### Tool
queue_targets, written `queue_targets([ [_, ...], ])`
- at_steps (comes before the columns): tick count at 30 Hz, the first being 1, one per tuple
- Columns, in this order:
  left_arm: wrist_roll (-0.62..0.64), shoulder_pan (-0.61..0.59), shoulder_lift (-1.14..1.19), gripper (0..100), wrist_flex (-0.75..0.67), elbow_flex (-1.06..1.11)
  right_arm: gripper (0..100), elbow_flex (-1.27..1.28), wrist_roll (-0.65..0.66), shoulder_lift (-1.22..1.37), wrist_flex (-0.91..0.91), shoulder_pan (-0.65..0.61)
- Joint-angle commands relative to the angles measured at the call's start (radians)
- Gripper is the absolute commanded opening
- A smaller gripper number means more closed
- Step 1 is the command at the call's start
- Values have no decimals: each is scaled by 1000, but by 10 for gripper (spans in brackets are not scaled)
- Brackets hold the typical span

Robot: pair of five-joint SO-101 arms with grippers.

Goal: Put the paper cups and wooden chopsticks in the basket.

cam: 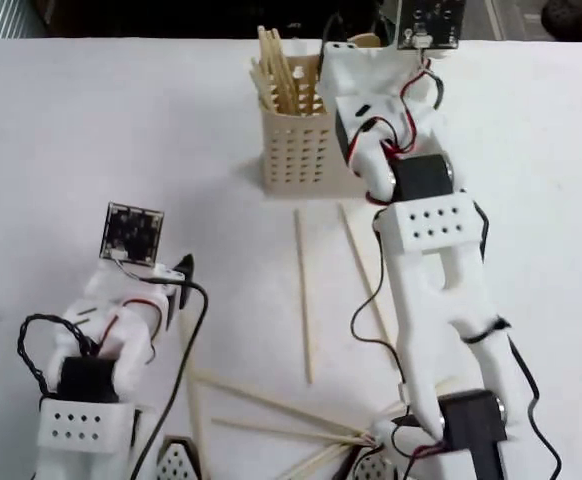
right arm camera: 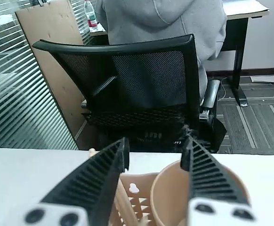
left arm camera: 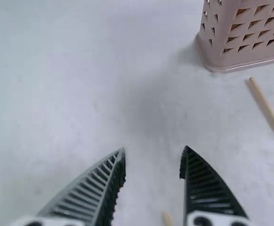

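Observation:
A pale perforated basket stands at the back of the table with several wooden chopsticks upright in it. My right gripper hangs open just above the basket, over the rim of a tan paper cup that sits inside it. From above, this gripper is at the basket's far right corner, by the cup. My left gripper is open low over bare table, with the basket ahead and a chopstick beside it. It sits at the front left.
Two loose chopsticks lie in front of the basket. Several more are fanned out near the front edge between the arm bases. A black office chair stands behind the table. The table's back left is bare.

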Motion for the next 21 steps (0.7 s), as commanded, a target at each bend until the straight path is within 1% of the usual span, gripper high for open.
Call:
queue_targets([
  [1, -3, -7, -13, 195, -23, -5, 147, -77, 11, -117, 159, -2],
  [4, -5, -7, -13, 195, -23, -6, 118, -75, 11, -168, 354, -2],
  [9, -8, -4, -13, 195, -20, -34, 112, -74, 11, -194, 725, 1],
  [12, -8, -5, -13, 195, 0, -87, 112, -68, 11, -191, 883, -1],
  [17, -8, -5, -13, 195, 92, -180, 113, 75, 15, -200, 949, -2],
  [19, -8, -5, -12, 195, 97, -176, 115, 163, 83, -197, 943, -2],
  [21, -8, -5, -12, 195, 94, -153, 146, 259, 152, -196, 924, -2],
])
